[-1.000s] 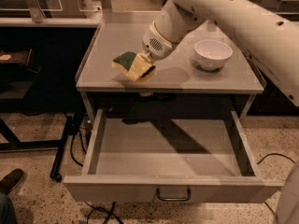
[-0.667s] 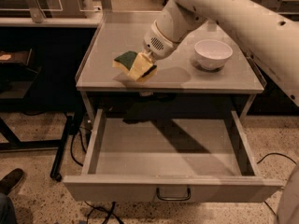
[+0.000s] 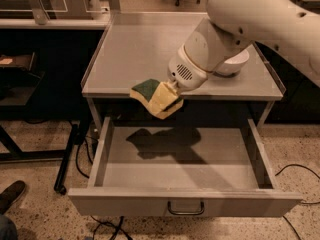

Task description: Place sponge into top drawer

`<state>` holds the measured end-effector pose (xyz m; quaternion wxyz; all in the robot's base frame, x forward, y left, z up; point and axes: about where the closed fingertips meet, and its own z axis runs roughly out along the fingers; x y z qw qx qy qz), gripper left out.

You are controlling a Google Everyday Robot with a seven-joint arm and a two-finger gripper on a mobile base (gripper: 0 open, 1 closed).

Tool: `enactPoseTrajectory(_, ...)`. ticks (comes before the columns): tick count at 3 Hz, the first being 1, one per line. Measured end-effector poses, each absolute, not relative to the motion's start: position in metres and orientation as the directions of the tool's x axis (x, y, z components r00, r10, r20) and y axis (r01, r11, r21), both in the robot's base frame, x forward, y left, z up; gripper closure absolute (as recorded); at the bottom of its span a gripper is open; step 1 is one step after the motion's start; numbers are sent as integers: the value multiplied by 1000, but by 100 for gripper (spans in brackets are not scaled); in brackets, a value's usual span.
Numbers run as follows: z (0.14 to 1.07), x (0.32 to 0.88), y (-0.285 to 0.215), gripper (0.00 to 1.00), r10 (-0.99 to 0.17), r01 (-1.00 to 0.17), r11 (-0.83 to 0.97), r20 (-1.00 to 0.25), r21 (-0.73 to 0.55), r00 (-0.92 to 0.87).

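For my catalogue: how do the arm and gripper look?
The arm is thick, rounded and cream-white, with small dark dots. Its wrist cap bears a dark slotted grille. The gripper, at the front edge of the flat grey tabletop, is mostly hidden by the yellow-and-green sponge.

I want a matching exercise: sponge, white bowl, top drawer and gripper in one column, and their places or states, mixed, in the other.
1 sponge
2 white bowl
3 top drawer
4 gripper

A pulled open below the tabletop
B on the tabletop, partly behind the arm
C held in the air, tilted
D at the tabletop's front edge, shut on the sponge

Pairs: 1-C, 2-B, 3-A, 4-D
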<state>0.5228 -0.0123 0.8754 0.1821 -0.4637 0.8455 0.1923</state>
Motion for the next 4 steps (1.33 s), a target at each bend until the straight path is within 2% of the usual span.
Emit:
enactPoseTrajectory(1,876,524,-11,100,-714,-855,495,-489,155,-501)
enactPoseTrajectory(2,852,510,0,100,-668,-830,510,-503,228,-549)
enactPoseTrajectory(3,809,480,14,100,-553,-760,544,-529,356,-644)
enactPoseTrajectory(4,809,480,14,100,-553,-760,544,-529,357,-644)
